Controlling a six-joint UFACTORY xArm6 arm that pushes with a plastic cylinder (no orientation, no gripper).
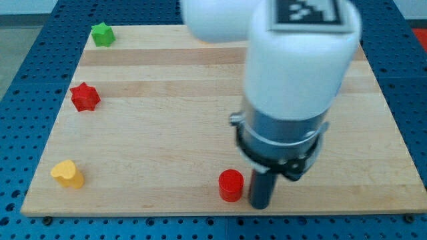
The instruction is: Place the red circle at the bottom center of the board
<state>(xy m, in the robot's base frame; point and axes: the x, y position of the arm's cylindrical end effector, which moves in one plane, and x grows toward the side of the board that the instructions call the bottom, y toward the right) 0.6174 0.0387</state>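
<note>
The red circle [231,185], a short red cylinder, stands near the bottom edge of the wooden board [167,133], about at its middle. My tip [260,205] is just to the view's right of the red circle, close beside it; I cannot tell whether it touches. The arm's white and grey body hangs above the tip and hides the board's top right part.
A green star-shaped block [102,34] sits at the board's top left corner. A red star-shaped block [85,97] is at the left edge. A yellow heart-shaped block [68,174] is near the bottom left corner. A blue perforated table surrounds the board.
</note>
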